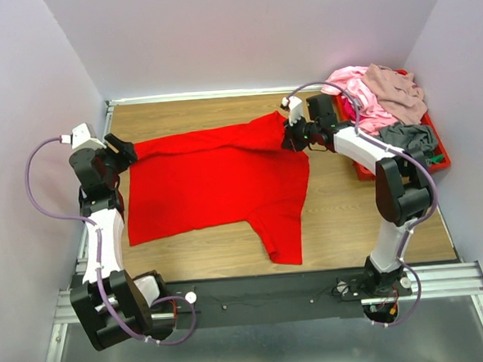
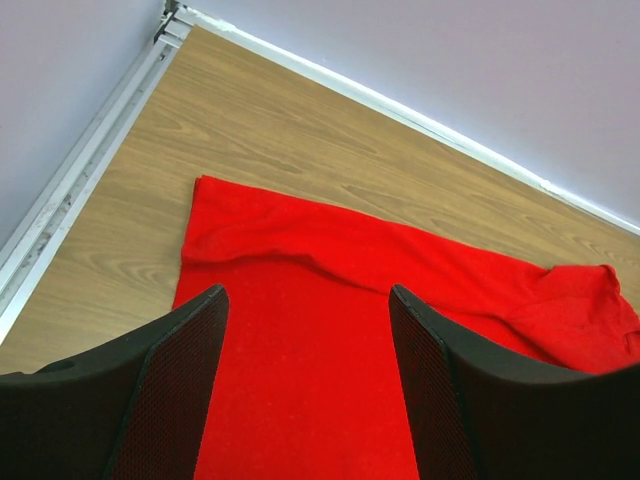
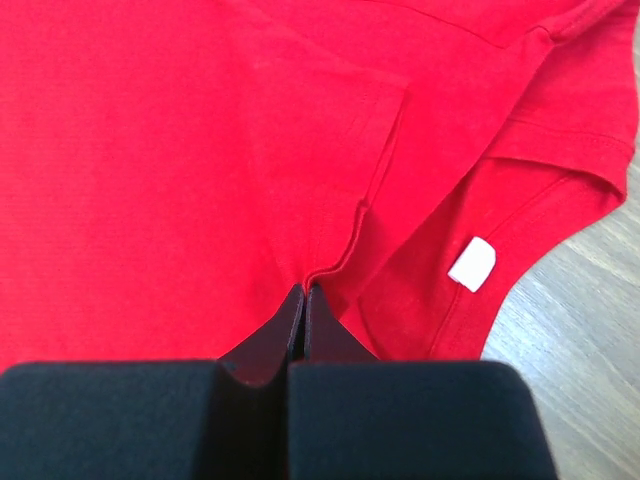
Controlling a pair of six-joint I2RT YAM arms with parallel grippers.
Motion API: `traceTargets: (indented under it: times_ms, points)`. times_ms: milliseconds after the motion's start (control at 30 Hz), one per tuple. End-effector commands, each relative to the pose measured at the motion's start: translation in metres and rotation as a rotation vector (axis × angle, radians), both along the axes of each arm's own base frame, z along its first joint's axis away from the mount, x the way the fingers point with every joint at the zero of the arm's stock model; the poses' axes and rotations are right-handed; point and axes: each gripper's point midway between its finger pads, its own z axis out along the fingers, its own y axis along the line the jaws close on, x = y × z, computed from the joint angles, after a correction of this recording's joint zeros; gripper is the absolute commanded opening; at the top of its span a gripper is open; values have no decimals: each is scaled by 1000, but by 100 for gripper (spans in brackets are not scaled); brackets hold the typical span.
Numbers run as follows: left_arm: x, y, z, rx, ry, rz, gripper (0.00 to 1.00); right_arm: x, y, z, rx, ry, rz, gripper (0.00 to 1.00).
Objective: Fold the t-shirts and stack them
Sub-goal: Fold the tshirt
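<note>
The red tray [image 1: 440,162] lies mostly buried under the piled shirts [image 1: 384,98]. From above, the right gripper [image 1: 292,137] hides where it pinches the red t-shirt [image 1: 209,183]; the left wrist view crops its near part.

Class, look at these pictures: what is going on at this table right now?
Two robot arms are working on a red t-shirt lying spread on the wooden table. The right gripper has its jaws shut on a fold of it near the white neck label. The left gripper hovers over the shirt's opposite end, jaws open, holding nothing. A heap of pink, mauve and grey shirts lies in a red tray at the far right, not yet folded.
</note>
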Motion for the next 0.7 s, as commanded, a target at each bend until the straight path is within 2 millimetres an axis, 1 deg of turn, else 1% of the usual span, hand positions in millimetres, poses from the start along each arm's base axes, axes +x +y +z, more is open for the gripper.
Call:
traceTargets:
  times_ms: [0, 167, 333, 433, 533, 567, 600, 633, 667]
  points:
    - [-4, -10, 2, 11, -4, -41, 73, -14, 6, 12, 12, -12, 59, 1]
    - [-3, -10, 1, 12, -3, -43, 73, -19, 6, 16, 11, -22, 87, 2]
    - [-3, -11, 0, 11, 0, -44, 73, -25, 8, 13, 15, -9, 113, 2]
    - [-2, -11, -1, 10, 3, -46, 73, -29, 9, 7, 7, 7, 128, 4]
    - [-2, -11, 0, 10, 2, -47, 73, -37, 10, 0, -5, 31, 159, 11]
    - [-2, -11, -1, 9, 4, -47, 73, -41, 12, -2, -9, 36, 178, 19]
    - [-2, -11, -1, 9, 4, -47, 73, -43, 12, -3, -13, 39, 185, 23]
    - [-2, -11, -1, 9, 4, -46, 73, -45, 13, -1, -11, 38, 200, 29]
    - [-2, -12, -1, 9, 3, -49, 73, -49, 15, 2, -7, 38, 235, 36]
